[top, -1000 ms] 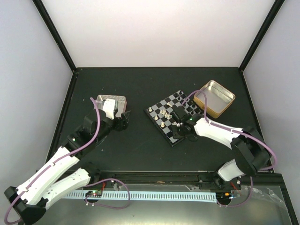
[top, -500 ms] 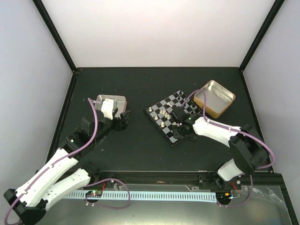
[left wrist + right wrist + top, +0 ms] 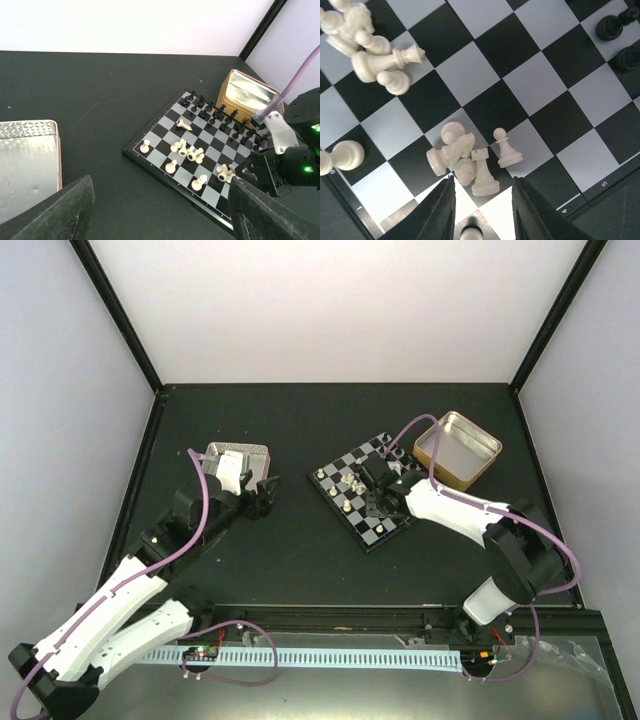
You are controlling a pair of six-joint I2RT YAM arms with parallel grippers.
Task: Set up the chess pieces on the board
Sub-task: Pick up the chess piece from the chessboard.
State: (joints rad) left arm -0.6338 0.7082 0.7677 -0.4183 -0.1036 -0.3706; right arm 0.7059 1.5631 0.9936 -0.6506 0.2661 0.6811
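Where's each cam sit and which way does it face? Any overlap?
Top external: high behind the robot, looking down on the table; left arm, right arm show.
Left wrist: low beside the silver tin, facing across at the board; left pincer, fingers in bottom corners.
Right wrist: close over the board, looking down on white pieces; right pincer, fingers at bottom edge.
Shared: board in all three; left wrist also sees right arm.

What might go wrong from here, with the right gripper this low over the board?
1. The right gripper, open, hangs right beside a heap of toppled white pieces; descending or closing may catch several and scatter them across the board.
2. The toppled white pawn next to that heap could be knocked by a finger.
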